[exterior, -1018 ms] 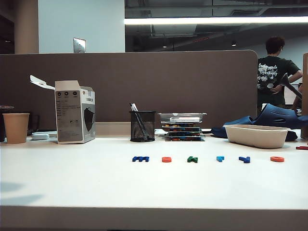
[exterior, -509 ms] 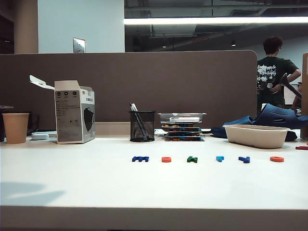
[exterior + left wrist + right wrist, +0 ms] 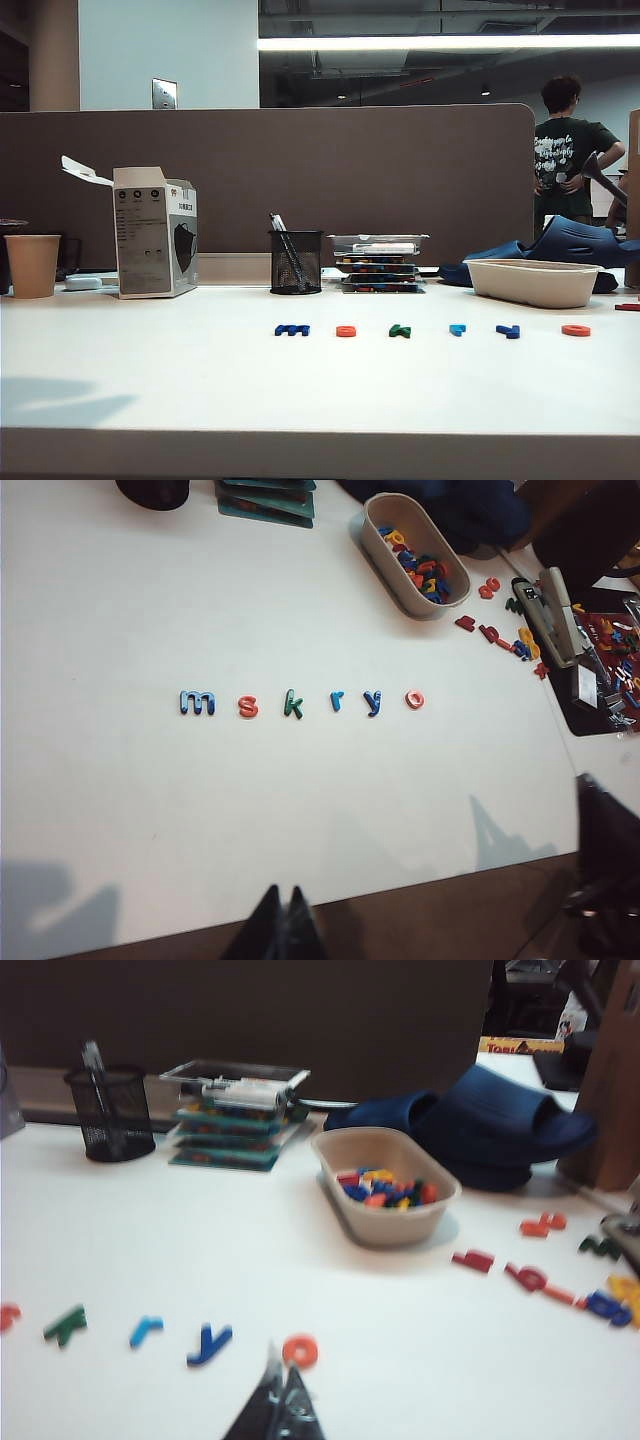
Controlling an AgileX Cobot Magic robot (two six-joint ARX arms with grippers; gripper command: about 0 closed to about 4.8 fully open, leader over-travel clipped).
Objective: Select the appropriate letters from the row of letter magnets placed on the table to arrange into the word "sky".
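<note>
Six letter magnets lie in a row on the white table (image 3: 200,380): dark blue "m" (image 3: 292,330), orange-red "s" (image 3: 346,331), green "k" (image 3: 400,331), light blue "r", dark blue "y" (image 3: 508,331) and an orange-red ring (image 3: 575,330). The left wrist view shows "s" (image 3: 247,707), "k" (image 3: 292,704) and "y" (image 3: 373,702) from above. My left gripper (image 3: 283,895) is shut and empty, over the table's front edge, well short of the row. My right gripper (image 3: 280,1362) is shut and empty, its tips just short of the ring (image 3: 300,1350), with "y" (image 3: 209,1344) beside it. Neither gripper shows in the exterior view.
Behind the row stand a mesh pen cup (image 3: 296,262), a stack of trays (image 3: 380,262), an open cardboard box (image 3: 155,232) and a paper cup (image 3: 33,265). A beige tub (image 3: 532,282) of spare letters sits back right. Loose letters (image 3: 500,635) and a stapler (image 3: 555,615) lie beyond it.
A shadow on the table's front left has grown and spread to the right. The letters have not moved. The person in the background has shifted.
</note>
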